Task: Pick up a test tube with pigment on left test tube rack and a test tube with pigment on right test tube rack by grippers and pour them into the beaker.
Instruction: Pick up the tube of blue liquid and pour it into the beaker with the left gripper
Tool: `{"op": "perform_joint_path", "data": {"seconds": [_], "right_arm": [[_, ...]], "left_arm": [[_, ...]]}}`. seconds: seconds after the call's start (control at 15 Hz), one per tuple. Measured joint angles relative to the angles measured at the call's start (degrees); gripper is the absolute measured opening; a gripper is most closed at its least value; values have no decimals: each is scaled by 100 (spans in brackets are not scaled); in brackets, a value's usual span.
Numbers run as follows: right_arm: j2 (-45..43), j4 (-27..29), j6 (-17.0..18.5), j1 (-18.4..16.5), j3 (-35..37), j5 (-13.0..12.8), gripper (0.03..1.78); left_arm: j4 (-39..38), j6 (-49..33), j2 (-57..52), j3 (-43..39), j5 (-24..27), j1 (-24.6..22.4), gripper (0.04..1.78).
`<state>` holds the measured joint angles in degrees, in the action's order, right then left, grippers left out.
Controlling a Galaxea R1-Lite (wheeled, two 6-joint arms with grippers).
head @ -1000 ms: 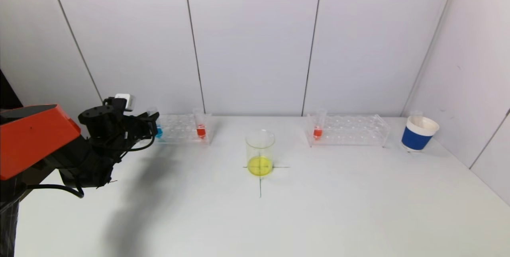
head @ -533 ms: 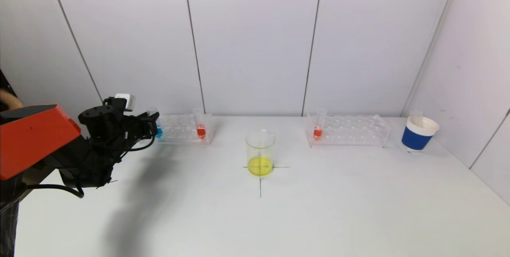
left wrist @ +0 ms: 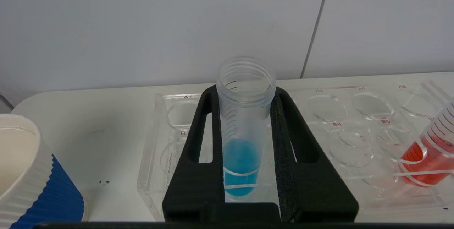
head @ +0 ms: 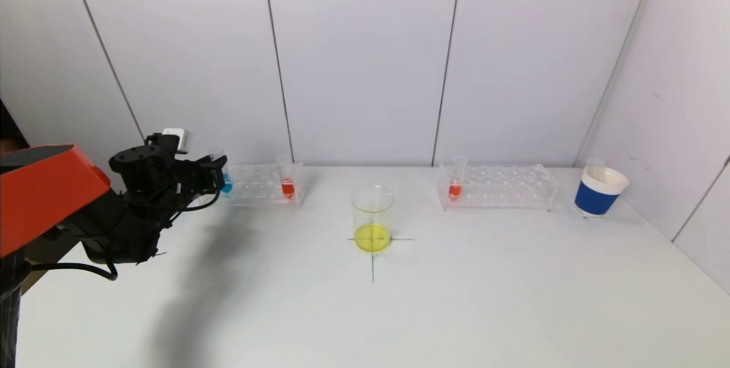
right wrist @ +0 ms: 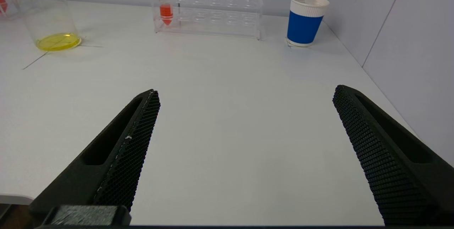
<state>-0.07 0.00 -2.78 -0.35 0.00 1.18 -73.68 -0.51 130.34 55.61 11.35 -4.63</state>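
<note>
My left gripper (head: 218,176) is shut on a clear test tube with blue pigment (head: 226,187) at the left end of the left test tube rack (head: 256,186). In the left wrist view the black fingers (left wrist: 283,140) press both sides of the blue tube (left wrist: 243,151), which stands upright with its lower end still inside the rack (left wrist: 156,151). A red-pigment tube (head: 288,186) stands at that rack's right end. The beaker (head: 372,217), holding yellow liquid, stands at the table's centre. The right rack (head: 502,186) holds a red-pigment tube (head: 455,187). My right gripper (right wrist: 244,96) is open high over bare table.
A blue and white paper cup (head: 599,191) stands at the far right near the wall. Another such cup (left wrist: 32,179) stands just left of the left rack. A black cross is drawn on the table under the beaker.
My left gripper has risen slightly, lifting the blue tube with it. Nothing else has moved.
</note>
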Motion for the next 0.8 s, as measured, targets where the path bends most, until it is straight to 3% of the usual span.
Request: {"op": "perform_joint_path", "data": {"seconds": [0.8], "right_arm": [[0,0,0,0,0,2,177]], "left_arm": [[817,0,-573,561,2,26,42]]}}
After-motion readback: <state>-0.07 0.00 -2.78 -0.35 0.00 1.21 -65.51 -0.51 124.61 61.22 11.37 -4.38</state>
